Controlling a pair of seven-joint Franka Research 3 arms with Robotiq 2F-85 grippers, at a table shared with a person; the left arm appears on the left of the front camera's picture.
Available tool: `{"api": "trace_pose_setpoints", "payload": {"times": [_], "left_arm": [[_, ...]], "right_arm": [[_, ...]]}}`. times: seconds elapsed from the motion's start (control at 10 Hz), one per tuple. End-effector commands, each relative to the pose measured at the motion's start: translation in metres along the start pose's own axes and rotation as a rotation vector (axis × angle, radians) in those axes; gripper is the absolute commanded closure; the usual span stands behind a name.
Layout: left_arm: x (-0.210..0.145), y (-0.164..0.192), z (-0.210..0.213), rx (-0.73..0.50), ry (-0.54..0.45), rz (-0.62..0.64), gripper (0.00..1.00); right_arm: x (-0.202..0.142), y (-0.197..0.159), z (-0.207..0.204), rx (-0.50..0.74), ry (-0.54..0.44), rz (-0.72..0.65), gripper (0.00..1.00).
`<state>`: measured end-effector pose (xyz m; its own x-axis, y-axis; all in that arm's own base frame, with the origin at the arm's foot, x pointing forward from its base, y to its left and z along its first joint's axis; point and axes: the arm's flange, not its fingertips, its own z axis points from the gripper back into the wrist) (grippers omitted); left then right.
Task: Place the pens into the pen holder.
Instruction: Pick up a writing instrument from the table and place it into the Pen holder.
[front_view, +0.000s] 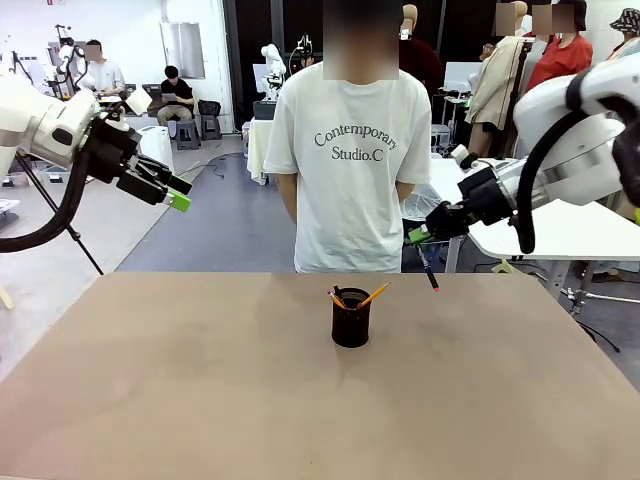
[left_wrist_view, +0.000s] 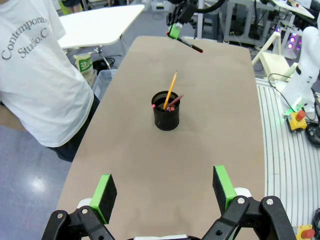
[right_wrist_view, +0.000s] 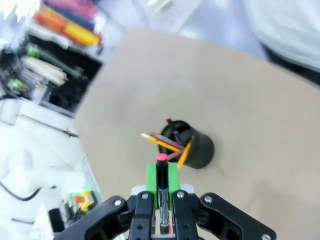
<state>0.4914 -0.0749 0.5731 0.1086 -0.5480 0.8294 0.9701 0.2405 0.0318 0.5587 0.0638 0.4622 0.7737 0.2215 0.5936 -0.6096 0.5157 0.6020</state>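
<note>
Pen holder (front_view: 351, 326) at table (front_view: 150, 400) centre has pencils (front_view: 372, 295) inside. R gripper (front_view: 420, 236), at 2 o'clock from it, is clamped on black marker (front_view: 428, 270). L gripper (front_view: 178, 194) at 10 o'clock, fingers wide, nothing in them.

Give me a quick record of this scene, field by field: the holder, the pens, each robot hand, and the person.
pen holder: black mesh cup upright mid-table
in holder: yellow-orange pencil, dark reddish pencil, leaning on the rim
black marker: pink-red tip down, in the air right of the holder, not yet in
right hand: shut on the marker, above the table's far right edge
left hand: open, empty, raised at left
person: standing at the far side in a white T-shirt
</note>
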Motion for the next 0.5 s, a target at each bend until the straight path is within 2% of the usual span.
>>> {"api": "trace_pose_setpoints", "payload": {"times": [0.0, 0.1, 0.2, 0.3, 0.4], "left_arm": [[-0.001, 0.000, 0.002, 0.002, 0.003, 0.002, 0.00], [-0.001, 0.000, 0.002, 0.002, 0.003, 0.002, 0.00], [-0.001, 0.000, 0.002, 0.002, 0.003, 0.002, 0.00], [-0.001, 0.000, 0.002, 0.002, 0.003, 0.002, 0.00], [-0.001, 0.000, 0.002, 0.002, 0.003, 0.002, 0.00]], "right_arm": [[-0.020, 0.001, 0.011, 0.116, -0.120, 0.201, 1.00], [-0.021, 0.006, 0.023, 0.192, -0.179, 0.312, 1.00], [-0.020, 0.008, 0.030, 0.210, -0.205, 0.364, 1.00], [-0.017, 0.010, 0.035, 0.216, -0.217, 0.414, 1.00], [-0.014, 0.011, 0.037, 0.214, -0.233, 0.404, 1.00]]}}
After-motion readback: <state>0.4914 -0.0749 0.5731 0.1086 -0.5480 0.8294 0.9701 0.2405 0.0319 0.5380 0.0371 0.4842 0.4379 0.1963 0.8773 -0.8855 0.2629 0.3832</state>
